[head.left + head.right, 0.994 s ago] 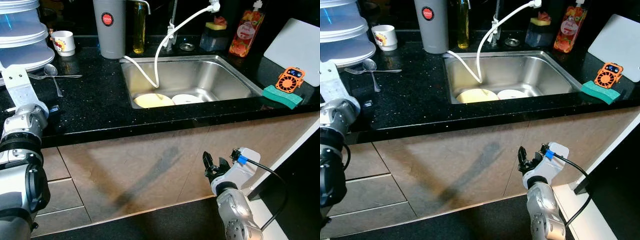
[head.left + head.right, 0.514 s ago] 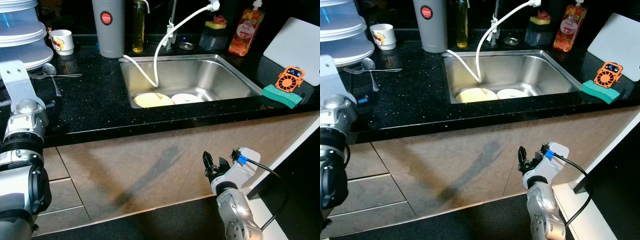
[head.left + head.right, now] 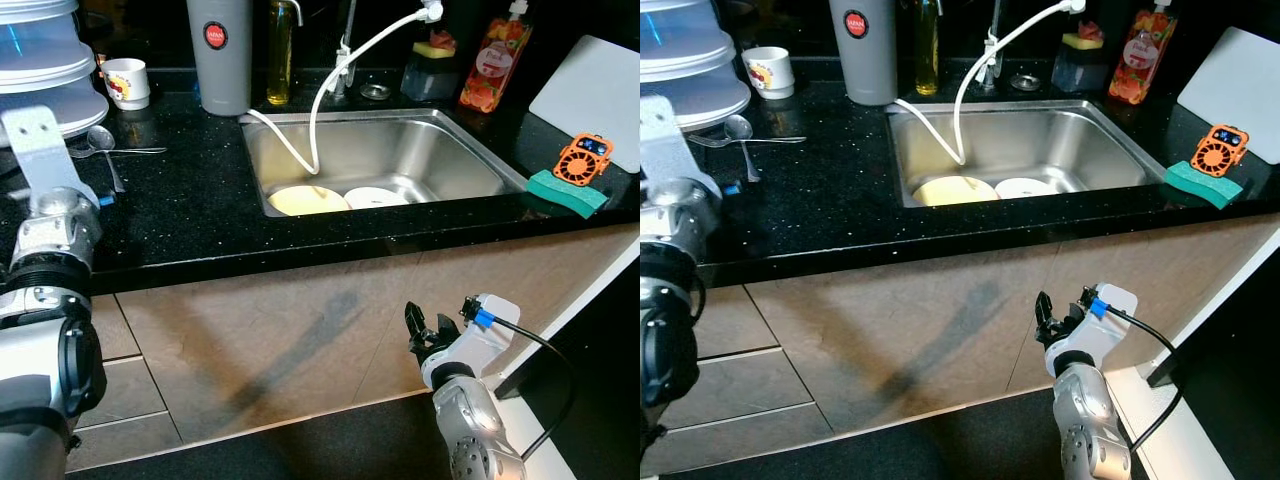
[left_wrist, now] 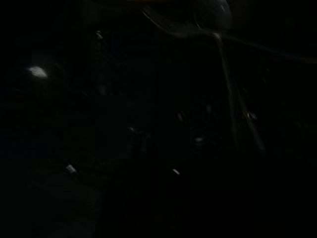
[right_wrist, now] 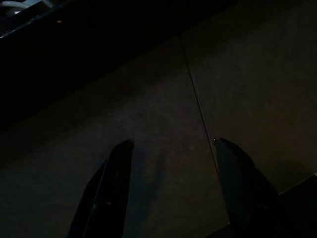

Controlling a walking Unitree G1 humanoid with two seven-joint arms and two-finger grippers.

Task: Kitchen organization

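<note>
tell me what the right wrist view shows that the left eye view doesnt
Right wrist view: a close look along the right gripper, its fingers spread apart with nothing between them, aimed at a vertical seam in the cabinet front.
Left eye view: the black countertop, the sink holding two plates, the white hose, mug, spoon and green sponge, plus the left arm raised at the counter edge.
Shared: the right gripper low before the cabinet front.

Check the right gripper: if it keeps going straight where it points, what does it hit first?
Most likely the brown cabinet front under the counter. The right gripper, fingers open and empty, faces that panel near a vertical door seam. How far off it sits is hard to judge.
</note>
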